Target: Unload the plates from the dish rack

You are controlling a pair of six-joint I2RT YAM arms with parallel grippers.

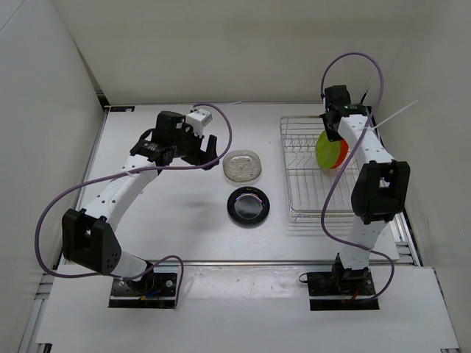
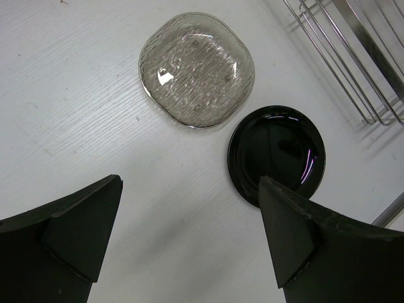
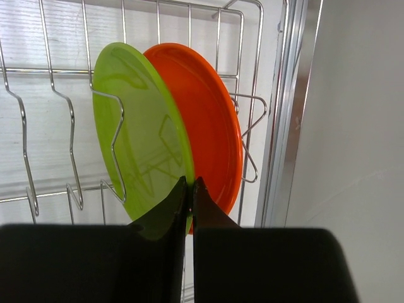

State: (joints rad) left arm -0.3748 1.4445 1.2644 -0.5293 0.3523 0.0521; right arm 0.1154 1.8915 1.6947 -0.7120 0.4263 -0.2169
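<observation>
The lime green plate (image 3: 136, 139) and the orange plate (image 3: 211, 120) stand on edge side by side in the silver wire dish rack (image 3: 275, 95). My right gripper (image 3: 192, 186) is shut on the near rim of the green plate. In the top view the green plate (image 1: 326, 149) and orange plate (image 1: 343, 156) sit in the rack (image 1: 309, 209) under my right gripper (image 1: 333, 132). The clear plate (image 2: 196, 69) and the black plate (image 2: 276, 151) lie flat on the table. My left gripper (image 2: 189, 233) is open and empty above the table beside them.
The rack's corner (image 2: 353, 57) shows at the upper right of the left wrist view. A white wall (image 3: 360, 158) stands close along the rack's right side. In the top view the clear plate (image 1: 243, 165) and black plate (image 1: 249, 205) lie left of the rack.
</observation>
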